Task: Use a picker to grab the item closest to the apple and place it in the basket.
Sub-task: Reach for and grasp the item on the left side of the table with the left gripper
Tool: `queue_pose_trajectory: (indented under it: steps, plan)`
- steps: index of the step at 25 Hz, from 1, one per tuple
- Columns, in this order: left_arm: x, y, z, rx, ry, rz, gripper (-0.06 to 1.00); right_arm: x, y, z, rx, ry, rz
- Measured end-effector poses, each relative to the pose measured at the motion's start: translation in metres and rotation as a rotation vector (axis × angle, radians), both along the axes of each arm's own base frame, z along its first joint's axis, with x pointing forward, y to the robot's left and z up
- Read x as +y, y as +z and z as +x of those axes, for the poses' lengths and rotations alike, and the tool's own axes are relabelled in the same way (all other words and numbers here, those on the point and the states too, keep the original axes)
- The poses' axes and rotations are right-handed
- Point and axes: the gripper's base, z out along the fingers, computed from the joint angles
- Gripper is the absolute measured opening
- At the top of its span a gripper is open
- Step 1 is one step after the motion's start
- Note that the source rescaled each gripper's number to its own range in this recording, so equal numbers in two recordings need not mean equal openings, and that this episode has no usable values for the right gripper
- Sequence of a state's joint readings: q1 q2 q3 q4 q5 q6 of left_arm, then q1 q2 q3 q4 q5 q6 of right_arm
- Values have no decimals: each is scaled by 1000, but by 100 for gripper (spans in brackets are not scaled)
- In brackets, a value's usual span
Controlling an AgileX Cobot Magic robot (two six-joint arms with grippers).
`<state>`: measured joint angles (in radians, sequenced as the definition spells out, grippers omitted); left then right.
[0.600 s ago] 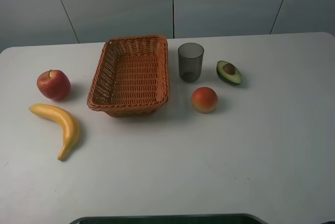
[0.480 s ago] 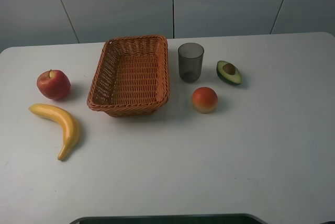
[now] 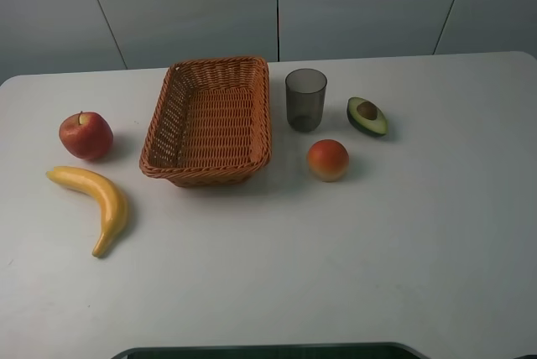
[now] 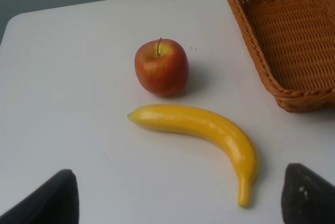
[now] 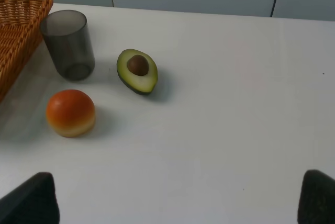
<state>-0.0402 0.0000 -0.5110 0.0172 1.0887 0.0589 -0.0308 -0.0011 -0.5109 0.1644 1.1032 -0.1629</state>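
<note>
**DESK:** What sits nearest the lens?

**FIELD:** The left pincer [image 4: 180, 203] hangs over the white bench [image 3: 336, 275], its two dark fingertips spread wide and gripping nothing. The right pincer [image 5: 172, 203] is likewise released and empty on its own side.

**DESK:** And the thing to be picked?

**FIELD:** The banana [image 3: 99, 200], lying flat and untouched on the left of the bench. Its upper end is just beside the apple [image 3: 86, 135], which stands behind it. Nothing else lies as near the apple, so I judge the banana the target. The task looks not yet begun.

**DESK:** Farther back?

**FIELD:** The wicker basket [image 3: 205, 173] sits empty to the right of both fruits. Right of it is an orange-red fruit [image 3: 328, 160], and behind that a dark cup [image 3: 305, 100] and an avocado half [image 3: 367, 116], all well apart from the apple.

**DESK:** What could go wrong from here?

**FIELD:** The banana is smooth and curved. A pinch at its tapered tip would likely let it swing or slip free. A descent too close to the other end could nudge the apple and set it rolling. On the carry, so long a fruit held low may catch the basket's near wall and shove it. It could also come to rest across the rim instead of inside.
</note>
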Motion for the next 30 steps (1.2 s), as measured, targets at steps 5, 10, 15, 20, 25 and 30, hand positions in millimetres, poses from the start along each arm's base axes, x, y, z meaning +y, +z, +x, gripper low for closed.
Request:
queue_pose_trajectory:
  steps: [5,10,15,20,25,30]
  plan:
    - [0,0,0,0,0,0,99,0,0,0,0,0,0]
    - [0,0,0,0,0,0,99,0,0,0,0,0,0]
    - [0,0,0,0,0,0,99,0,0,0,0,0,0]
    - [0,0,0,0,0,0,99,0,0,0,0,0,0]
    - [0,0,0,0,0,0,99,0,0,0,0,0,0]
    - [0,1,0,-6,0,0,99,0,0,0,0,0,0]
